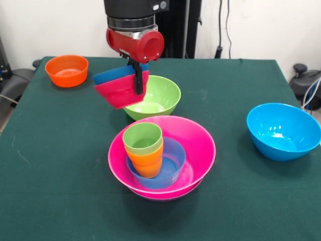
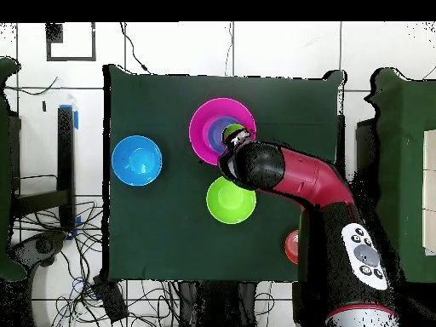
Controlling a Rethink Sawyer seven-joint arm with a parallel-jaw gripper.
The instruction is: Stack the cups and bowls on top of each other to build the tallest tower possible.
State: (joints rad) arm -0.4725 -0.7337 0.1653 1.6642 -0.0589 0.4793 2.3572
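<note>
A: Hanging above the green-covered surface (image 1: 60, 150), your pincer (image 1: 136, 80) is clamped on the rim of a red bowl (image 1: 119, 90) with a dark-blue bowl (image 1: 113, 76) nested in it; both tilt in the air.

B: Where is the tower?

A: Nearer the camera. A pink bowl (image 1: 195, 145) holds a light-blue bowl (image 1: 173, 163). Inside that stands an orange cup (image 1: 146, 163) with a light green cup (image 1: 143, 136) nested in it.

B: And the rest?

A: A lime green bowl (image 1: 160, 93) is just behind the tower, a sky-blue bowl (image 1: 283, 131) well right, an orange bowl (image 1: 66, 70) far left.
</note>
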